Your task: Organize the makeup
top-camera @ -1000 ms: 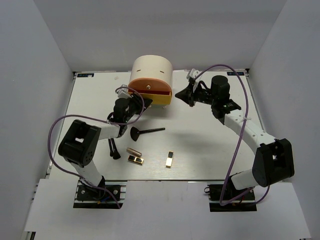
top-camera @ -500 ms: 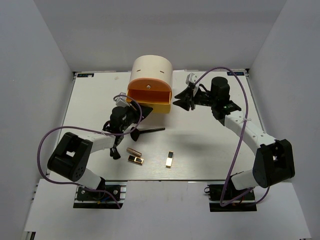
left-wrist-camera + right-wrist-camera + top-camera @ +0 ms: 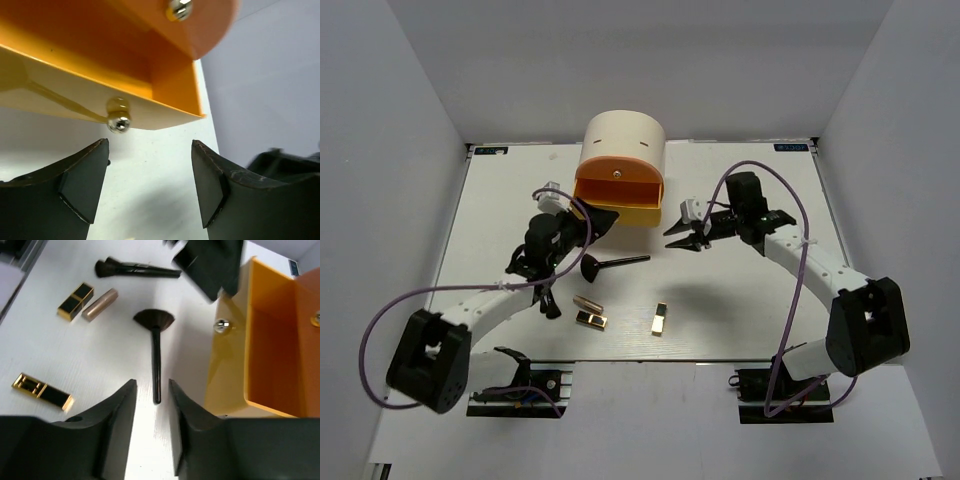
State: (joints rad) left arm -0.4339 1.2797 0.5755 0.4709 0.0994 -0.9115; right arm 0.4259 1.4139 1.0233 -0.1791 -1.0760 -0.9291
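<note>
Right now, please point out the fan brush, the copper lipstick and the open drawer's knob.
fan brush (image 3: pixel 156 357), right wrist view, on the middle of its handle.
copper lipstick (image 3: pixel 100 304), right wrist view, on the middle of its body.
drawer knob (image 3: pixel 119 122), left wrist view, on its shiny round tip.

Glossy orange plastic drawer (image 3: pixel 100 45), shiny gold case (image 3: pixel 42 391)

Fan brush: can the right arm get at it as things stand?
Probably yes. The fan brush lies flat in the open, its handle end showing between the fingers of the open right pincer, nothing in between. The pulled-out drawer stands off to the side.
</note>
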